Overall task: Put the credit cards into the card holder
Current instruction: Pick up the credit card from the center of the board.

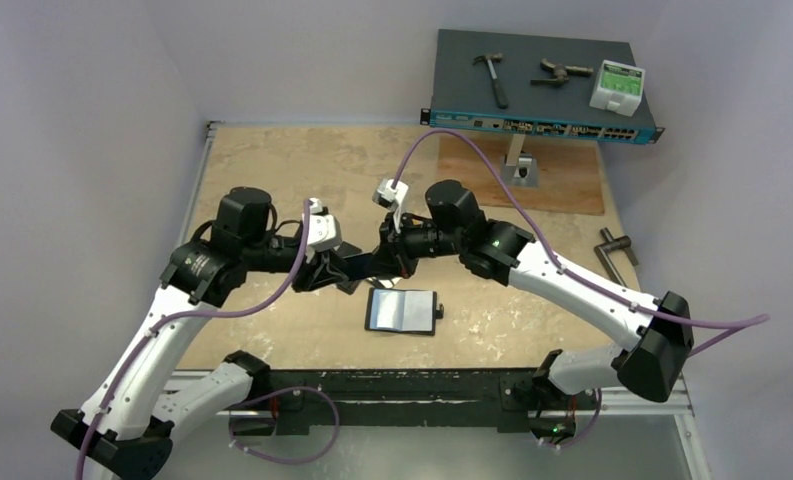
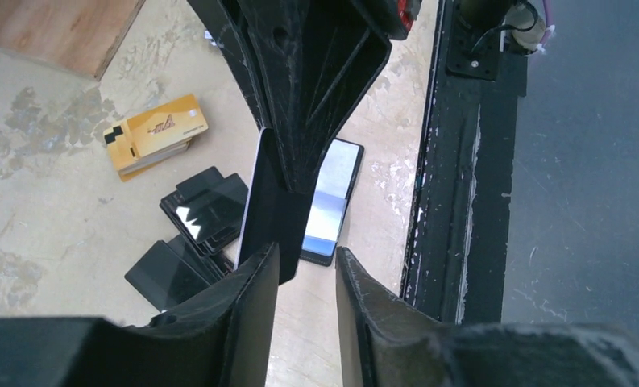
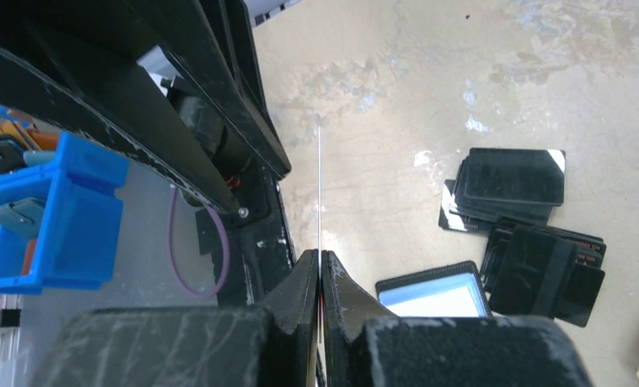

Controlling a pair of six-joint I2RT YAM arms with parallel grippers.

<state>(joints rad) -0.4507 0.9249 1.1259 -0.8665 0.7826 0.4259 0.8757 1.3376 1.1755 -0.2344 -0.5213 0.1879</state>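
Note:
The black card holder (image 1: 402, 310) lies open on the table, its pale sleeves up; it also shows in the left wrist view (image 2: 332, 201) and the right wrist view (image 3: 433, 294). My right gripper (image 3: 319, 256) is shut on a thin card (image 3: 319, 185) seen edge-on. In the left wrist view that card (image 2: 269, 205) looks dark and hangs above the holder, its lower corner at my left gripper's (image 2: 306, 254) open jaws. The two grippers meet above the table (image 1: 367, 265). An orange-yellow card stack (image 2: 155, 133) and dark card piles (image 2: 207, 205) lie beside the holder.
A blue network switch (image 1: 542, 90) carrying a hammer and small parts stands at the back right, with a wooden board (image 1: 532, 175) in front of it. A metal handle (image 1: 617, 250) lies at the right. A black frame rail (image 2: 453, 161) runs along the near edge. A blue bin (image 3: 66, 210) sits beyond it.

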